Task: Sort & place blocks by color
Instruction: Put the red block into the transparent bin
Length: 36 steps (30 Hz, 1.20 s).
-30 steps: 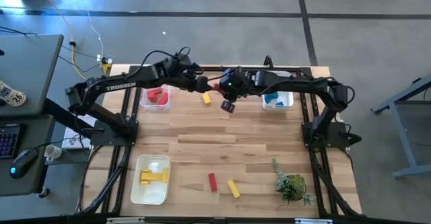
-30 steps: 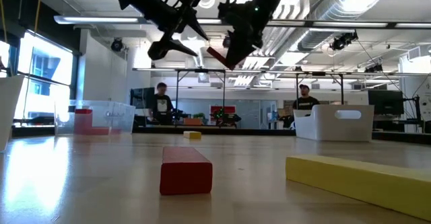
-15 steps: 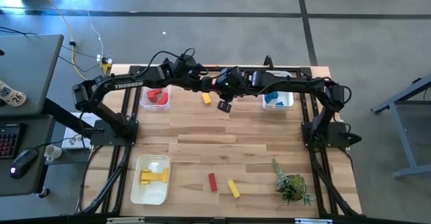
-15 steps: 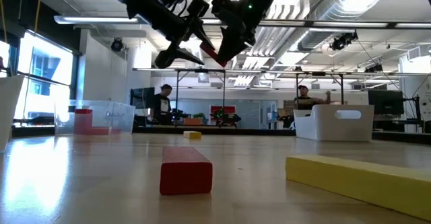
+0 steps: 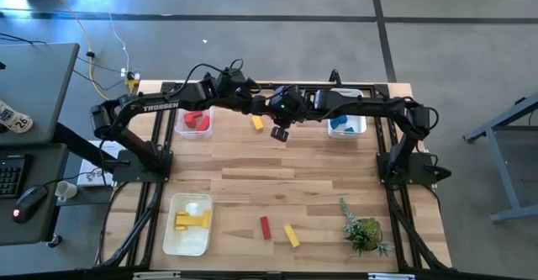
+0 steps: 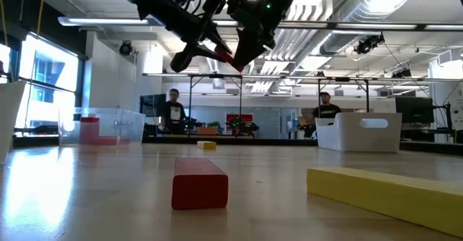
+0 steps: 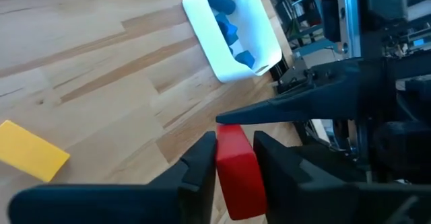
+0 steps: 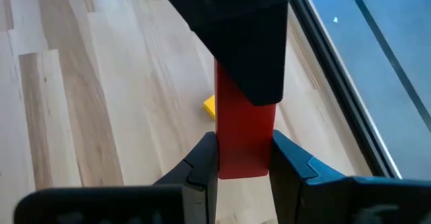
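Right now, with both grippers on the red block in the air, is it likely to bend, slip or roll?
The red block looks solid and straight-edged, so it probably stays stiff. Its faces seem smooth, so it might slip between the left gripper and right gripper. With flat sides, it likely would not roll if dropped.

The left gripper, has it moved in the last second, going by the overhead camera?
Yes. The left gripper has slid toward the bin of blue blocks, meeting the right gripper and closing on the red block.
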Motion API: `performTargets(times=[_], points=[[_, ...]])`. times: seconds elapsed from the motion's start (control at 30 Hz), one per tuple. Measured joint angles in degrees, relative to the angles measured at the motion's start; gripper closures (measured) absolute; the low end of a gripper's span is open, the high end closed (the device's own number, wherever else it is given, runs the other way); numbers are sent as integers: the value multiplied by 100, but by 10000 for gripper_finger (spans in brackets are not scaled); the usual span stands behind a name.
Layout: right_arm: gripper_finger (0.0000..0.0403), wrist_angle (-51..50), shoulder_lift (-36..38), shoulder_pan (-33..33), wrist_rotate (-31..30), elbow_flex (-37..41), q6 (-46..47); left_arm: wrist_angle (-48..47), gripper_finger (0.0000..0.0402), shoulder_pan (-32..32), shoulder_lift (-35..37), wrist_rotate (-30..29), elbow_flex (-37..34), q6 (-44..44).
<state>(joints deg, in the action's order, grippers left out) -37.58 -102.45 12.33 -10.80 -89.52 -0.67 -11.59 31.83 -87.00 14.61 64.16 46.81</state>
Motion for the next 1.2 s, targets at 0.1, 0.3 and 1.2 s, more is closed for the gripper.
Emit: performTargets(times=[0.1, 0.3, 1.2], points=[[333, 9, 0, 1, -70, 0, 27, 3, 346, -24, 0, -12, 0, 22], [333, 7, 2, -1, -69, 0, 97, -5, 348, -36, 0, -9, 0, -82], [160, 224, 7, 8, -19, 0, 933, -3329, 355, 519, 1235, -2790, 0, -2444]])
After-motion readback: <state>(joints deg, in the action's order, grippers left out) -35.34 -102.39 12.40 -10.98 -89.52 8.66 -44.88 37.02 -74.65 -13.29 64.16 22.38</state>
